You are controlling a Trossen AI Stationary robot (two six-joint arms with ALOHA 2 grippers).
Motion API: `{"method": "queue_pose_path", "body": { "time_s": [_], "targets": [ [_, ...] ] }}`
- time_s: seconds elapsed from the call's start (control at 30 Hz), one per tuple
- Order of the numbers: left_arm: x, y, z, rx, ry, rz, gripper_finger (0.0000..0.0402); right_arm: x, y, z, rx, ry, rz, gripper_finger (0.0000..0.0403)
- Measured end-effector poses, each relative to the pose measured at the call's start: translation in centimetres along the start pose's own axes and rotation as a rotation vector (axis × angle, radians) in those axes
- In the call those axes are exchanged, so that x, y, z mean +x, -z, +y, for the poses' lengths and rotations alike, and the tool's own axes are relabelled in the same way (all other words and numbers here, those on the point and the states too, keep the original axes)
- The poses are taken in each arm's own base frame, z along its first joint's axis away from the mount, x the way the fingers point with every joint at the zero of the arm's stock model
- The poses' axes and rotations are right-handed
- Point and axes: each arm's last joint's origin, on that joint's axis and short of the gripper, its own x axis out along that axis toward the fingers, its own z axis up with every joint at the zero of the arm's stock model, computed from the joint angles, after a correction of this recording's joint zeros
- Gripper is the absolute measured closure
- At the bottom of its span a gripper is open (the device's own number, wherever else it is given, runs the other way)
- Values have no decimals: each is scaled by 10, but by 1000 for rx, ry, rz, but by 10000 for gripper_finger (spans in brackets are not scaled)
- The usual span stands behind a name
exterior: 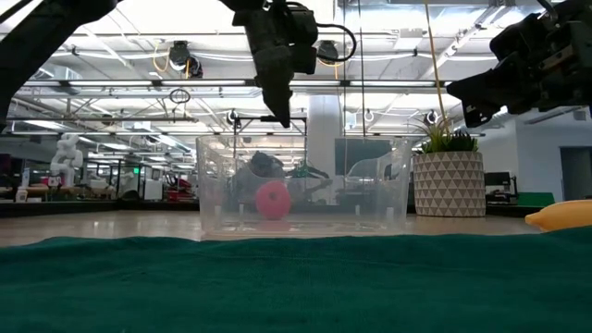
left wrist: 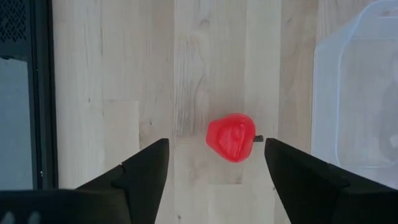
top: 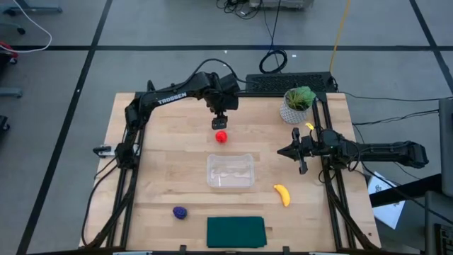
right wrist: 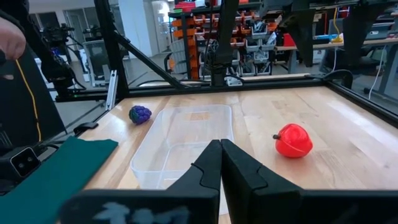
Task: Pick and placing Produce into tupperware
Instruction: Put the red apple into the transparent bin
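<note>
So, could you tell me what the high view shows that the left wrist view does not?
Only the high view shows the banana, the purple lump, the green mat, the plant and the shut right gripper. Only the left wrist view shows the red piece's small dark stem. Both show the red piece below the open left gripper, beside the tupperware.

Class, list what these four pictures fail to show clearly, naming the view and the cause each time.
1. Low view: the dark purple lump is absent, outside the picture, past its left edge.
2. Low view: the yellow curved banana is cut off by the picture's edge.
3. Left wrist view: the clear plastic rectangular tub is cut off by the edge.
4. Right wrist view: the banana lies outside the picture.
</note>
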Motion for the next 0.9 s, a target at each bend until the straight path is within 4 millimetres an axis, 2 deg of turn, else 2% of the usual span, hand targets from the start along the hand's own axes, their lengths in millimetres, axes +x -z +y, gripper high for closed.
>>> {"method": "queue_pose_path", "body": {
  "time_s": [0.9],
  "targets": [
    [0, 0, 2, 19, -5, -9, 130, 0, -1, 0, 31, -7, -9, 403]
  ]
}}
